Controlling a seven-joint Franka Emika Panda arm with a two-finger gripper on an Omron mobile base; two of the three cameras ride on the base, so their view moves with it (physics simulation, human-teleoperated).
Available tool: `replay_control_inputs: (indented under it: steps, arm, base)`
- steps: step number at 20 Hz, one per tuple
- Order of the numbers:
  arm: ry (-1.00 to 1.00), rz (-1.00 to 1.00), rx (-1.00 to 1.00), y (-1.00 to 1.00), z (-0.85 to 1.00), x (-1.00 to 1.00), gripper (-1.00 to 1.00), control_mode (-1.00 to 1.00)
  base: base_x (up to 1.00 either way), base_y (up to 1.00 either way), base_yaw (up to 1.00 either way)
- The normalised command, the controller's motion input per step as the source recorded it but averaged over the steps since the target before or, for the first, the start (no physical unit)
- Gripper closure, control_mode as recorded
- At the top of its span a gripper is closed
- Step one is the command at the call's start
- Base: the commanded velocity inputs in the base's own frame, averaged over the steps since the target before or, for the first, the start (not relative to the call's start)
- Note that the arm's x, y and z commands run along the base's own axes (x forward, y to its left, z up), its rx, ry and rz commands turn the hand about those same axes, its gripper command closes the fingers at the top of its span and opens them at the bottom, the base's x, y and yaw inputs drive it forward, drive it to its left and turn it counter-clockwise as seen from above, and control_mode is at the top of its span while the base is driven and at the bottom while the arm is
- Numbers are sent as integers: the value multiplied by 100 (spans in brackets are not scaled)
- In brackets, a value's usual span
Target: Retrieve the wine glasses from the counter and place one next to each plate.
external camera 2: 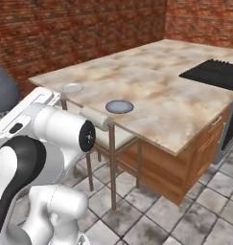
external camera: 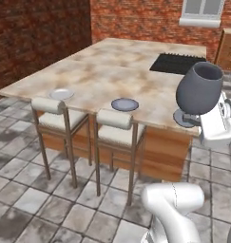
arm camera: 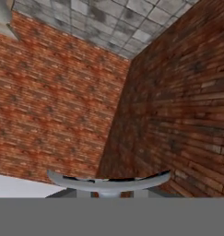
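Note:
A dark grey-blue wine glass [external camera: 200, 89] hangs upright in the air off the right end of the marbled worktop [external camera: 112, 71]. My gripper [external camera: 197, 116] is shut on its stem, just above the round foot. The glass's bowl [external camera 2: 0, 91] also shows at the left edge of the right base view, and its foot [arm camera: 109, 182] lies across the bottom of the hand view. Two pale plates [external camera: 62, 93] [external camera: 125, 104] rest on the worktop's near edge, one behind each stool, well left of the glass. I cannot tell whether the far end with the dark cooktop is the counter.
Two stools with cushioned backs [external camera: 49, 105] [external camera: 114, 118] stand against the worktop's near side. A dark cooktop panel [external camera: 176, 63] lies at its far right. Brick walls [external camera: 36, 28] close the back and left. Grey stone tiles [external camera: 36, 190] cover the floor in front.

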Motion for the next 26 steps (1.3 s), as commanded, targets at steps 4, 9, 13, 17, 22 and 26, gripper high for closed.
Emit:
replay_control_inputs:
  steps: [4,9,13,17,22,26]
  arm:
    - [0,0,0,0,0,0,100,100]
    - [0,0,0,0,0,0,100,100]
    - [0,0,0,0,0,0,100,100]
    - [0,0,0,0,0,0,100,100]
    - [0,0,0,0,0,0,100,100]
    - [0,0,0,0,0,0,100,100]
  base:
    - [48,100,-51]
    - [19,71,-47]
    - [0,89,-47]
    - [19,17,-17]
    - [46,26,-24]
    - [46,-30,-11]
